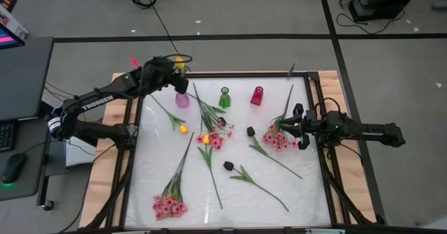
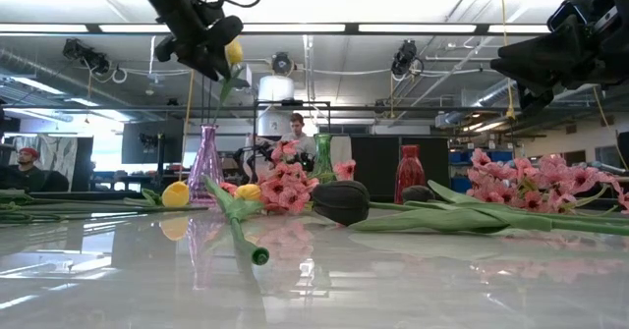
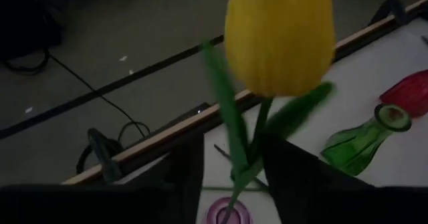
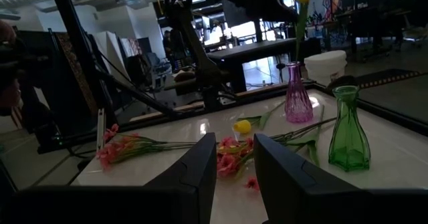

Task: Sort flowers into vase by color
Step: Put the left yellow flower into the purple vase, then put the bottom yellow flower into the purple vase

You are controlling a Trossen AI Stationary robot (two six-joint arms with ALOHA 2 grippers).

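White and glossy, the table (image 1: 230, 185) fills a wooden frame, and we read it from the left side across. At the far left corner the left gripper (image 1: 176, 77) hangs above the purple vase (image 1: 182, 99); its fingers (image 3: 180, 170) stand a little apart on either side of the stem of a yellow tulip (image 3: 279, 33), whose stem reaches down into the vase mouth. From the wrist view we cannot tell whether the pads touch the stem or stand just clear of it. Near the front left lies a pink spray (image 1: 170, 205), and a second yellow tulip (image 1: 184, 128) lies just in front of the purple vase. Toward the middle we see more pink blossoms (image 1: 213, 140), the green vase (image 1: 224, 98) and the red vase (image 1: 257, 96), both upright in the back row. Two dark tulips (image 1: 250, 130) lie on the surface right of centre. On the right, the right gripper (image 1: 299, 129) is held high beside another pink spray (image 1: 278, 140), its fingers (image 4: 200, 167) narrowly parted with nothing between them
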